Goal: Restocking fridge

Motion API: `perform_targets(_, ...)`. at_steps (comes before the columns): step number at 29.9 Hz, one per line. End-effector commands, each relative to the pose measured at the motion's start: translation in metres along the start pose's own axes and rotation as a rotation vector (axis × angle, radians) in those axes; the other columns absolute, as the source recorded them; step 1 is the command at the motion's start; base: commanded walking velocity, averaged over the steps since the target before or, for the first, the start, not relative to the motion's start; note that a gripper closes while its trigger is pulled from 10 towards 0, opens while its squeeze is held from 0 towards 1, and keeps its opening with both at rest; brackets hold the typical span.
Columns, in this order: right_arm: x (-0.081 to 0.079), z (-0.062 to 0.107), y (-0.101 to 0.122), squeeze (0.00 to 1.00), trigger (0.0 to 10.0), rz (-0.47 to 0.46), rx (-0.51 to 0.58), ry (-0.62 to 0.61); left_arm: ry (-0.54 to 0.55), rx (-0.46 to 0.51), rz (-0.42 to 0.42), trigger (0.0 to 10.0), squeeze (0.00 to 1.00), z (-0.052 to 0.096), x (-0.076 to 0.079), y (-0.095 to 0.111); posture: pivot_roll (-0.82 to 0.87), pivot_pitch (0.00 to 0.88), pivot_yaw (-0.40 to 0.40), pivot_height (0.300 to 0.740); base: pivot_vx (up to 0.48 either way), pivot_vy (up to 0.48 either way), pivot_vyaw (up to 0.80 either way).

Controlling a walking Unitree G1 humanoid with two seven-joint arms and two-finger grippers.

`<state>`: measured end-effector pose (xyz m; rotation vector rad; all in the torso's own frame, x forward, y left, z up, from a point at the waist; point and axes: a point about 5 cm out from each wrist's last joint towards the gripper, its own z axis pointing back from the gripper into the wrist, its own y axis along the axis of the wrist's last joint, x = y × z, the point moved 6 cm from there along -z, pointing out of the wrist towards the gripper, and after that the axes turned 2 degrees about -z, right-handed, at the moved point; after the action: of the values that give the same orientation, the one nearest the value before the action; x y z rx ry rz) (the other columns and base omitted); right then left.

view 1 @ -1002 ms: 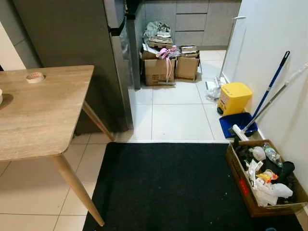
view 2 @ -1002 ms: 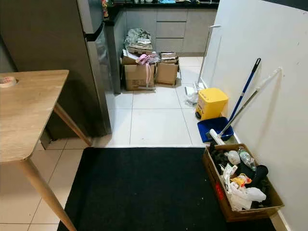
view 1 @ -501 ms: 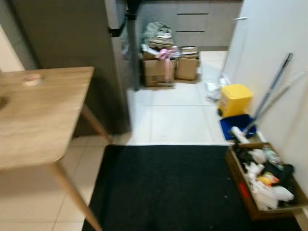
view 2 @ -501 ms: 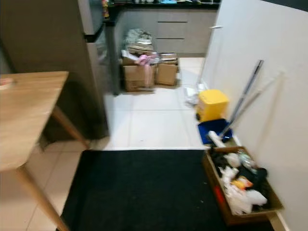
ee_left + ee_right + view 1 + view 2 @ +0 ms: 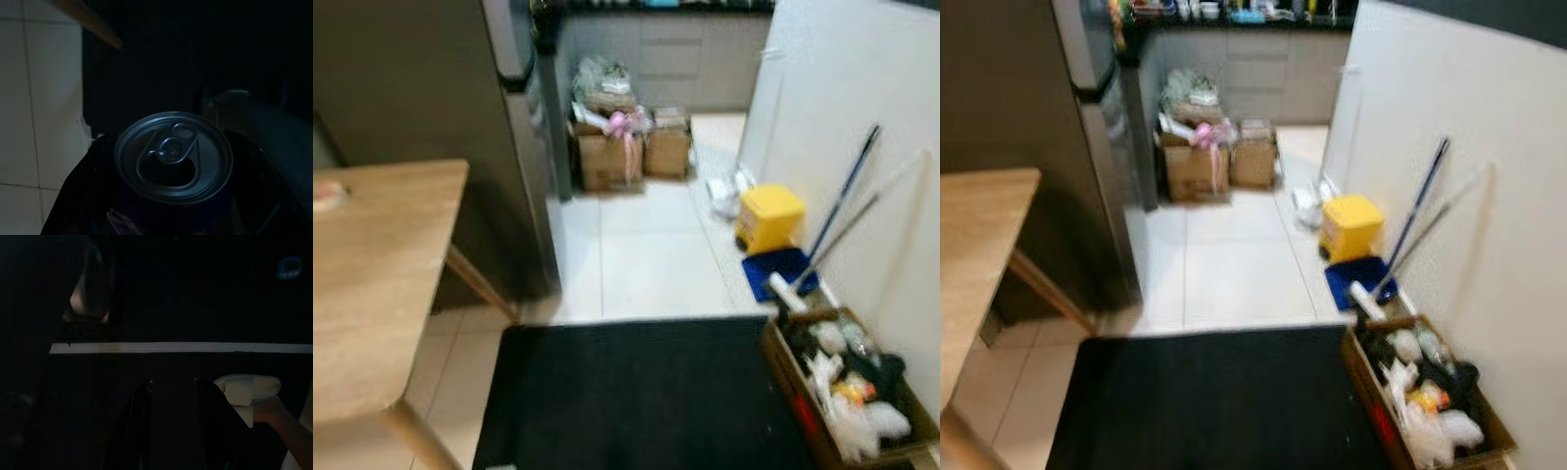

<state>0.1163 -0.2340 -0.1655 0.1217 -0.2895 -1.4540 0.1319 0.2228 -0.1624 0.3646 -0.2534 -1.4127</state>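
- Our left gripper (image 5: 171, 205) pinches a round silver-topped aluminium can (image 5: 173, 156), pull-tab up, between its black fingers.
- Our right gripper (image 5: 171, 396) hangs in shade, its two fingers slightly spread with a narrow gap.
- Ahead, the tall grey metal fridge (image 5: 440, 127) stands beyond the far edge of the black mat (image 5: 636, 392), just past the pale wooden table's (image 5: 372, 284) far corner.

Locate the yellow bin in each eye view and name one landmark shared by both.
Left eye view: yellow bin right of centre, on the floor near the white wall.
Right eye view: yellow bin right of centre, same spot.
Shared landmark: the blue dustpan directly in front of it.
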Motion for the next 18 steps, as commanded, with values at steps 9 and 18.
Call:
perform_targets(9, 0.0031, 0.0002, 0.0021, 0.00, 10.0, -0.001, 0.002, -0.008, 0.000, -0.019, -0.004, 10.0, 0.00, 0.0007, -0.0003, -0.0069, -0.09, 0.000, 0.006, 0.740, 0.303, 0.000, -0.57)
perform_targets(18, 0.0027, 0.0002, 0.0024, 0.00, 10.0, 0.004, 0.002, -0.006, 0.001, -0.018, -0.004, 10.0, 0.00, 0.0007, -0.0010, -0.0066, -0.09, 0.000, 0.010, 0.740, 0.301, 0.000, 0.00)
